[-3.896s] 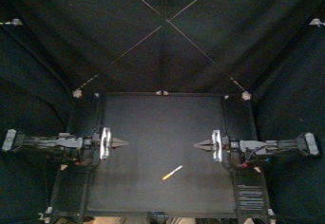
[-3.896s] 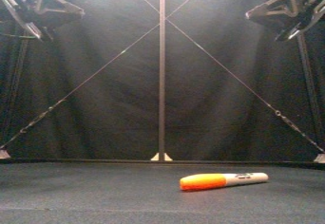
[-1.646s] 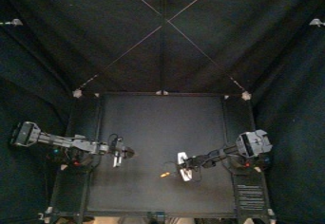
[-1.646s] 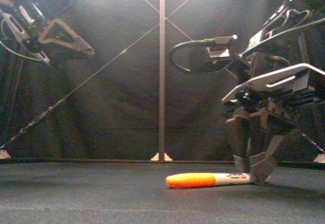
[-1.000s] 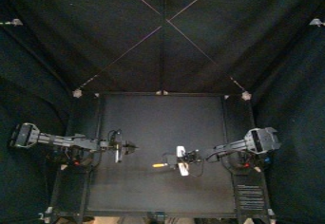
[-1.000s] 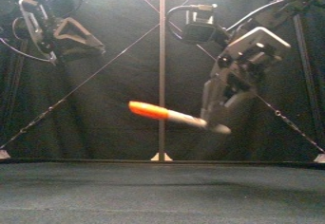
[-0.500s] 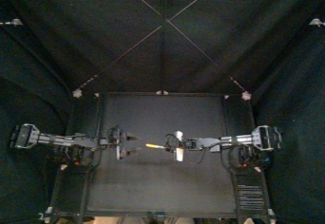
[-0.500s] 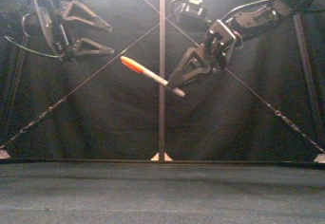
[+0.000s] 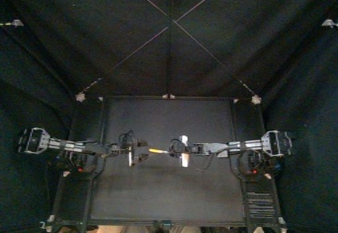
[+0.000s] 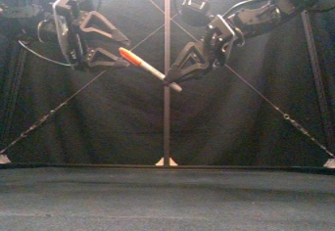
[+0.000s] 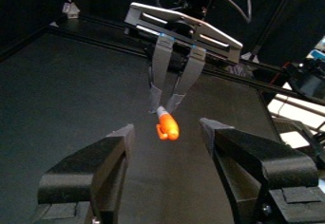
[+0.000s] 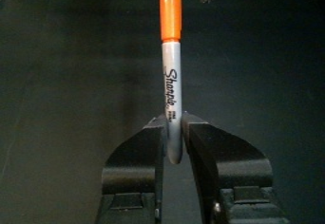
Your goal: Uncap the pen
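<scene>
Right claw (image 12: 174,123) clenches a slim grey plastic marker (image 12: 170,71), tail hidden between jaws; left claw (image 11: 166,126) spread, flanking its orange cap (image 12: 169,9).

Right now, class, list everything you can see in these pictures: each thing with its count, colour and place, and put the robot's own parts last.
marker pen: one, grey barrel with an orange cap, held in the air above the table, between the two grippers.
table: one, black, beneath both arms.
right gripper: one, black, shut on the pen's grey end.
left gripper: one, black, open, its jaws on either side of the orange cap, not closed on it.
</scene>
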`<state>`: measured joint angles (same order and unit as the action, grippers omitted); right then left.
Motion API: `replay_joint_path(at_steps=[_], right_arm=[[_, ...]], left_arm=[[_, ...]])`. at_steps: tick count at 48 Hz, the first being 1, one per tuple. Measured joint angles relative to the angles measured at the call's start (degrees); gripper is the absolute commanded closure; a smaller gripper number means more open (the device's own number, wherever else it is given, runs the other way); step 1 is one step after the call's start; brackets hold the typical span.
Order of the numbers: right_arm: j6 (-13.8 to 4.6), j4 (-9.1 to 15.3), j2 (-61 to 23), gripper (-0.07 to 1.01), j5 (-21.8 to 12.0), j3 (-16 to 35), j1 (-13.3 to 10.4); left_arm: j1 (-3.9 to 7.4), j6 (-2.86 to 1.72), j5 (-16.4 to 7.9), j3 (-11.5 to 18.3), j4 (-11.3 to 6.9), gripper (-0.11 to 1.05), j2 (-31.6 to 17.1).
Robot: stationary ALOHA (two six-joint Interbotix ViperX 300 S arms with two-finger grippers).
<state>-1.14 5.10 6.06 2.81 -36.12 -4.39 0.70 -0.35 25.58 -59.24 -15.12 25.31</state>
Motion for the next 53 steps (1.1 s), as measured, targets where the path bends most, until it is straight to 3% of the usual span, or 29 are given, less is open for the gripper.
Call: replay_joint_path(at_steps=[9,12,26,46,53], right_arm=[[0.26,0.09,-0.18,0.38,0.09,0.0,-0.18],[0.18,0.09,-0.35,0.38,0.09,0.0,-0.26],[-0.35,1.76,-0.62,0.38,0.09,0.18,-0.53],[0.09,1.85,-0.62,0.38,0.09,0.35,-1.14],[-0.18,1.85,-0.53,0.38,0.09,0.35,-1.23]], left_arm=[[0.44,0.09,0.0,1.23,-4.13,0.06,-2.29],[0.62,0.09,0.0,1.32,-4.66,0.07,-2.81],[0.7,0.0,-0.09,1.49,-4.92,0.19,-3.6],[0.7,0.0,0.0,1.49,-4.92,0.42,-3.43],[0.62,0.09,-0.09,1.49,-4.92,0.44,-2.9]])
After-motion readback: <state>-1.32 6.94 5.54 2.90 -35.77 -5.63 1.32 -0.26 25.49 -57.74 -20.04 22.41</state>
